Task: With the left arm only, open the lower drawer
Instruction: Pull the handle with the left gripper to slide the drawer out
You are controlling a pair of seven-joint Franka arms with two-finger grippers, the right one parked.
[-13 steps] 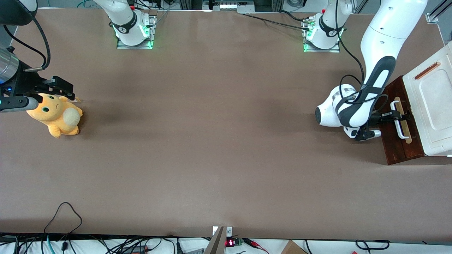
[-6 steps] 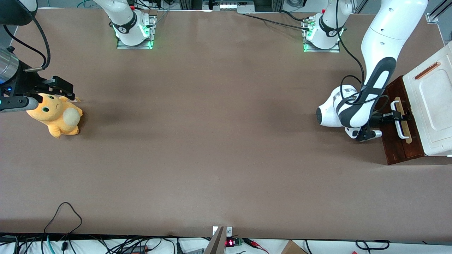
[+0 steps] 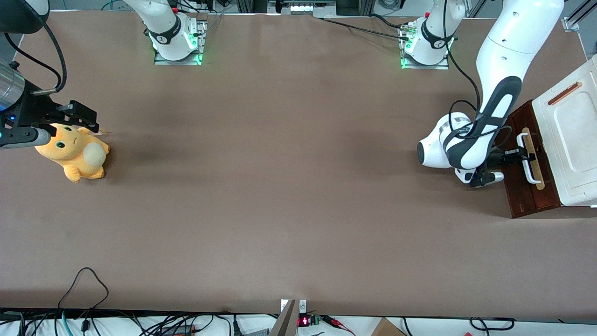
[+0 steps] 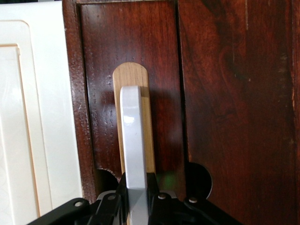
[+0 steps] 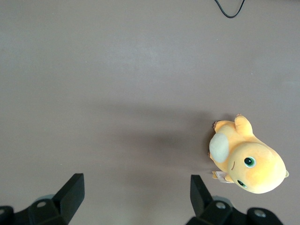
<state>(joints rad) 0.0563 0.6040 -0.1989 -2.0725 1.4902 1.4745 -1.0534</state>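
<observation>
**Gripper clamped on the lower drawer's handle**

The lower drawer (image 3: pixel 527 186) sits at the working arm's end of the table, its dark reddish-brown front facing sideways toward the middle of the table and lying just beside the white top (image 3: pixel 571 135) of the cabinet. A pale wood strip (image 4: pixel 133 75) runs along the drawer front, and the white loop handle (image 4: pixel 132 140) stands on it. The gripper (image 3: pixel 521 154) is right at this handle: in the left wrist view its black fingers (image 4: pixel 152 185) press against both sides of the white bar, so it grasps the handle about midway along the loop. No pale inside of the drawer shows in either view. The left arm (image 3: pixel 489 112) reaches down to the drawer front from its base, its white and black wrist lying low beside the cabinet with a black cable looped around it. The white top carries an orange-brown slot (image 3: pixel 564 94), farther from the front camera than the gripper. Well apart from the gripper, toward the parked arm's end of the brown table (image 3: pixel 280 186), lies an orange plush toy (image 3: pixel 74 154)
</observation>
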